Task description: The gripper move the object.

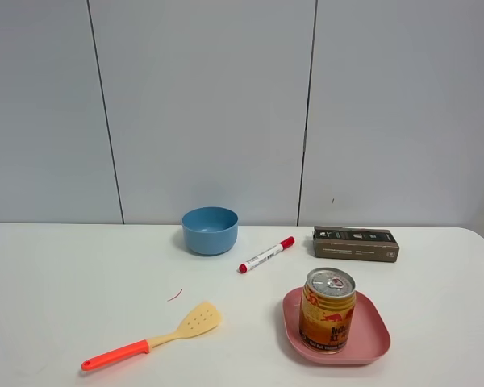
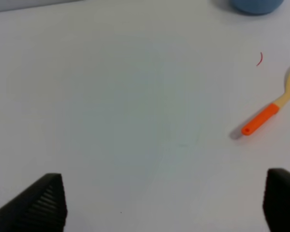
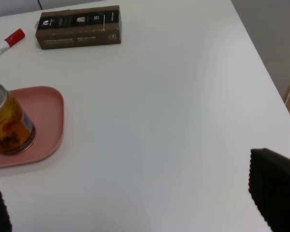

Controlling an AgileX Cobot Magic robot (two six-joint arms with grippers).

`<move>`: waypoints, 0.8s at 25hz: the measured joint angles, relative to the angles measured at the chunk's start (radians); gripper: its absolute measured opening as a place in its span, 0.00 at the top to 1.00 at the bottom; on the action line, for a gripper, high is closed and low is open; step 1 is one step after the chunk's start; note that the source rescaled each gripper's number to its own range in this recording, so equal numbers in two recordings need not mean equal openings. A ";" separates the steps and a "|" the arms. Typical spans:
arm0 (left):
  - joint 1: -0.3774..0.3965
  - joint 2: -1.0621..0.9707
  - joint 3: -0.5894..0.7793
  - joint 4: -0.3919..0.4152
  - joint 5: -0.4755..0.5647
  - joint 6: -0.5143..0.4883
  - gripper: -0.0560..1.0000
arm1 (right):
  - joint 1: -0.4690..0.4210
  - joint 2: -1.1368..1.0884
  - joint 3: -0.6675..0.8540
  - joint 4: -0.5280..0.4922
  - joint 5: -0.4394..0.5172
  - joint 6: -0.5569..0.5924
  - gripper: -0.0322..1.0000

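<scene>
On your desk, left to right: spatula, blue bowl, marker, then the can upright on the pink plate, brown box behind. Left end effector and right end effector gape wide, empty, tips cropped.

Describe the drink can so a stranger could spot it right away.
On the white table, find the pink plate at the front right. The can stands upright on it: gold-yellow, red lettering, silver pull-tab top, the only thing on a plate.
</scene>
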 joint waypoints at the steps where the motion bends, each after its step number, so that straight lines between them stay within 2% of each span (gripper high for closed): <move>1: 0.000 -0.005 0.001 0.000 0.005 0.000 0.50 | 0.000 0.000 0.000 0.000 0.000 0.000 0.00; 20: 0.000 -0.054 0.002 -0.002 0.009 0.000 0.50 | 0.000 0.000 0.000 0.000 0.000 0.000 0.00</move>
